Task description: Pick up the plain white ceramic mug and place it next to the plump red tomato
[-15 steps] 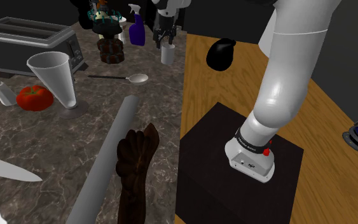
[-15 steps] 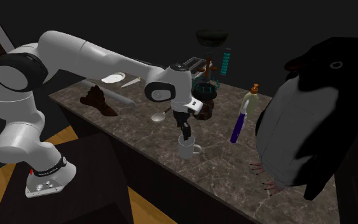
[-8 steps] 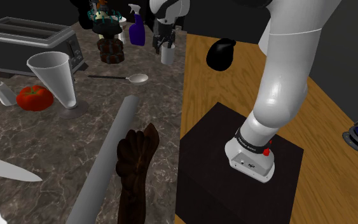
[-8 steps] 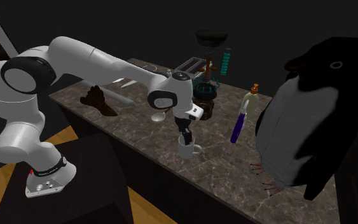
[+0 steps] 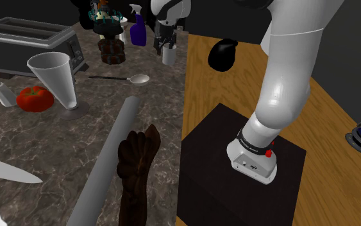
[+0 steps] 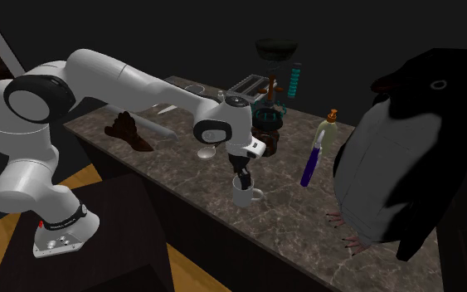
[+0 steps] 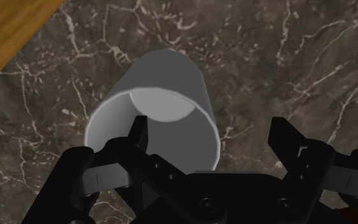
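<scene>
The gripper hangs open over the white mug, which stands at the shoulder view's upper middle; the jaws appear to straddle one wall. Seat that wall deep between the fingers, then close squarely. The tomato lies at far left.

On my screen the counter reads as dark, marble-like stone with white veins, and the floor as warm, grained wood. The mug is smooth, matt and pale grey, with no gloss on it. The gripper is matt black, and the arm is a smooth white shell with a soft sheen. The toaster looks like brushed metal, though I can't be sure from this far off. The tomato is red and faintly glossy.
</scene>
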